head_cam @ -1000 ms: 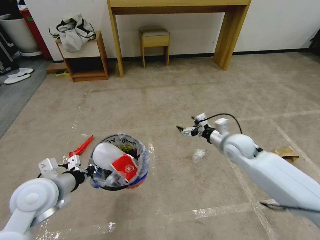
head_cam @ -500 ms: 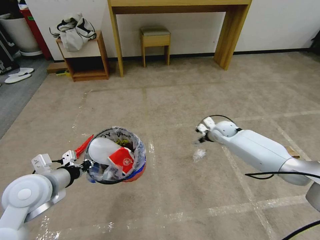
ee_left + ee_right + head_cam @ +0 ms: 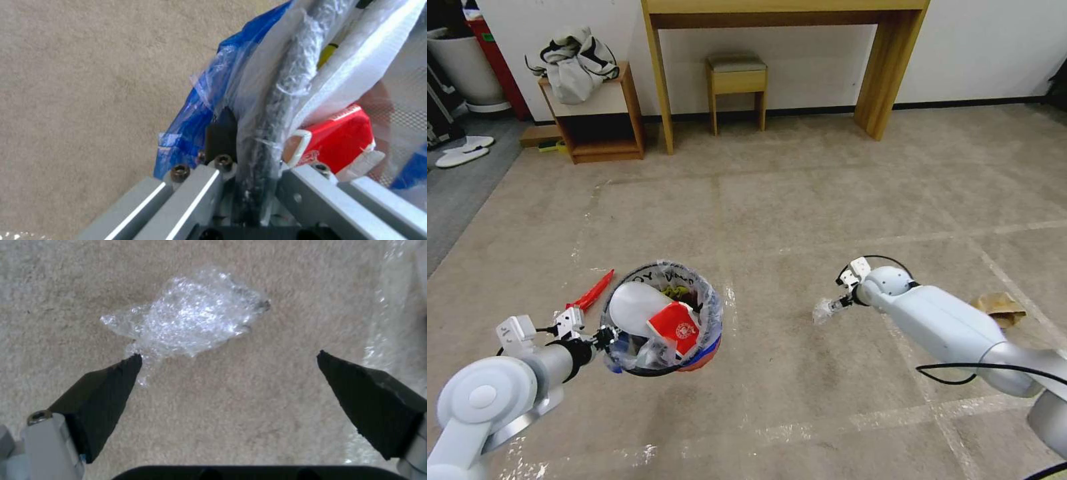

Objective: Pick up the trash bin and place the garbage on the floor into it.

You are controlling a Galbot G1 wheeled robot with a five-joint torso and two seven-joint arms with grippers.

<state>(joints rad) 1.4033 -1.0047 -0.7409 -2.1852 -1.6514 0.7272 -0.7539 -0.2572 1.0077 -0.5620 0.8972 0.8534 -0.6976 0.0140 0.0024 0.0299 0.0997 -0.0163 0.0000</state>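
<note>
My left gripper [image 3: 602,339] is shut on the rim of the trash bin [image 3: 660,317], a red bucket with a clear bag liner, and holds it above the floor [image 3: 800,193]. In the left wrist view the gripper [image 3: 253,166] pinches the bag-covered rim [image 3: 271,110]. Inside the bin lie a red carton [image 3: 675,328] and a white item. My right gripper [image 3: 837,303] hangs low over a crumpled clear plastic piece of garbage [image 3: 825,311]. The right wrist view shows this gripper [image 3: 228,355] open, its fingertips not yet touching the plastic [image 3: 191,320].
A red wrapper [image 3: 590,293] lies on the carpet left of the bin. A brown paper bag [image 3: 999,307] lies behind my right arm. White slippers [image 3: 464,150] rest on grey carpet at far left. A wooden desk [image 3: 887,73], stool [image 3: 737,77] and low shelf [image 3: 597,113] line the wall.
My right arm has swung down and its gripper has dropped from mid-air to just above the crumpled plastic. The bin in my left gripper has shifted only slightly.
</note>
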